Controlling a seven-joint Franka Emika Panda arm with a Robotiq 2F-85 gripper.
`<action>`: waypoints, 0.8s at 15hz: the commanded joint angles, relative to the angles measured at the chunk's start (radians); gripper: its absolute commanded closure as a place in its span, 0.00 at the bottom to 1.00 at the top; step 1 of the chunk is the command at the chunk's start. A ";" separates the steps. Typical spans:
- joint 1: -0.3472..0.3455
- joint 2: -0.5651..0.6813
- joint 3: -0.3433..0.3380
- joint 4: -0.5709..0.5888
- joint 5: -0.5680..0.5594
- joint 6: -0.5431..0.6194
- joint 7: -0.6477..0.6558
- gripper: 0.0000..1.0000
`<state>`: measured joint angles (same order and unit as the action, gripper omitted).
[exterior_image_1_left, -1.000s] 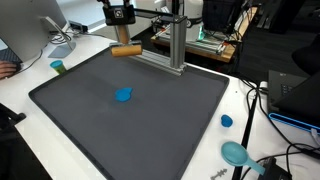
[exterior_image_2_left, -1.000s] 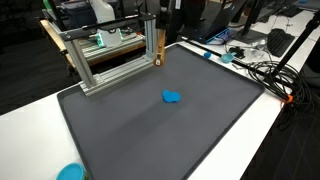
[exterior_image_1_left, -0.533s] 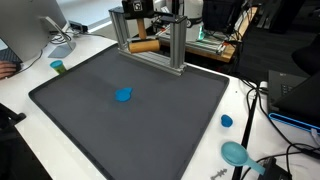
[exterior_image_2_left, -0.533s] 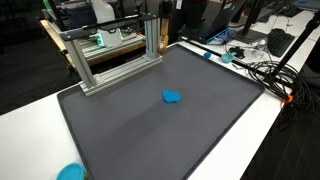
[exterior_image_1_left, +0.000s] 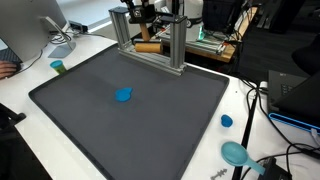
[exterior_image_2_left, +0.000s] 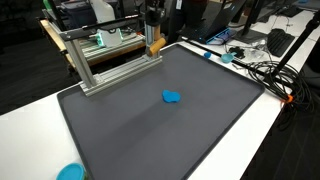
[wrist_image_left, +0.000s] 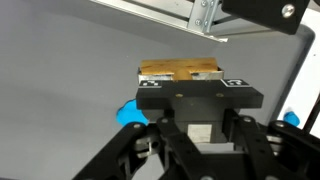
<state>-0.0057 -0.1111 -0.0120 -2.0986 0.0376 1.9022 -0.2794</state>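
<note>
Gripper (exterior_image_1_left: 147, 38): you have the jaws clamped on a wooden tool (exterior_image_1_left: 148, 46), held close by the aluminium frame (exterior_image_1_left: 177, 45). Blue piece (exterior_image_1_left: 123, 95) lies on the grey mat (exterior_image_1_left: 150, 120), well apart.

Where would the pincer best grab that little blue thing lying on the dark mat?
Probably from straight above, closing across the narrower width of the blue thing. It lies low and flat on the mat, so a sideways approach would find little to pinch. The pincer currently holds a wooden tool.

Both exterior views overlook the dark mat (exterior_image_1_left: 130, 120) from differing sides; wrist view peers down closely.
</note>
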 joint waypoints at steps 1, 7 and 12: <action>-0.035 -0.100 -0.039 -0.050 0.026 0.001 0.108 0.78; -0.035 -0.064 -0.042 -0.018 0.001 -0.003 0.143 0.78; -0.046 -0.113 -0.055 -0.079 0.017 0.004 0.152 0.78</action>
<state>-0.0454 -0.1672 -0.0547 -2.1318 0.0390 1.9022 -0.1364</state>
